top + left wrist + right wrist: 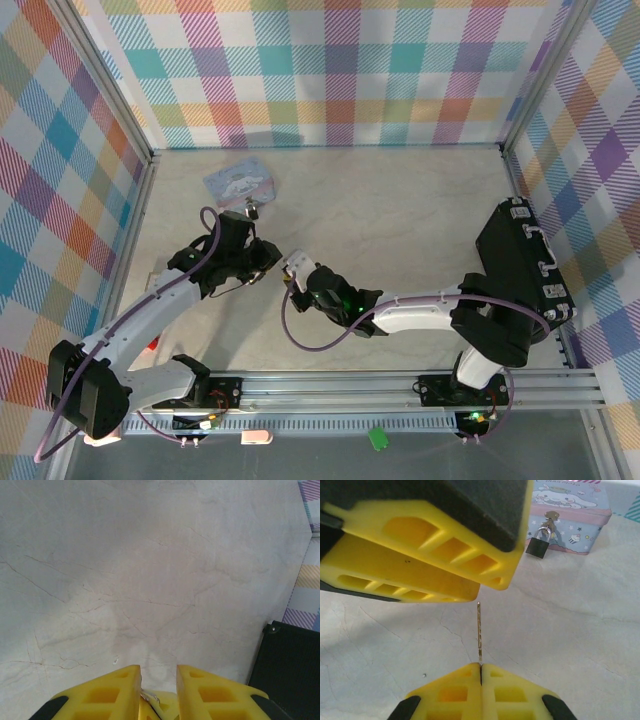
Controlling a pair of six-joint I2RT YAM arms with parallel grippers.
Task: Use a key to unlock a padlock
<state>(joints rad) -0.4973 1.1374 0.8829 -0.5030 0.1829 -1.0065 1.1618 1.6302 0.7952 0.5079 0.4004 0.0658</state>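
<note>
Left tool (158, 671): We see its two yellow fingers a little way apart, with a gap between them. They do not squeeze anything. A tiny shiny bit sits low in the gap, and we cannot tell what it is.
Right tool (481, 668): Its two fingers are pressed tight together. They pinch the bottom end of the key.
Key (479, 630): It is thin and gold-coloured. It sticks straight out of the right tool toward 12 o'clock. Its tip is just under the left tool's fingers, and we cannot tell if it touches them.
Padlock (538, 545): It is small and dark with a pale loop. It hangs on the front of the tin, at 1 o'clock from the key and well apart from it.
Tin (240, 184): It is pale blue with a cartoon. From above, it lies at 11 o'clock from the two tools.
Black case (520, 270): It lies at 3 o'clock, by the right wall.
Tabletop (400, 220): It is pale, like marble. The two tools meet near its middle.
</note>
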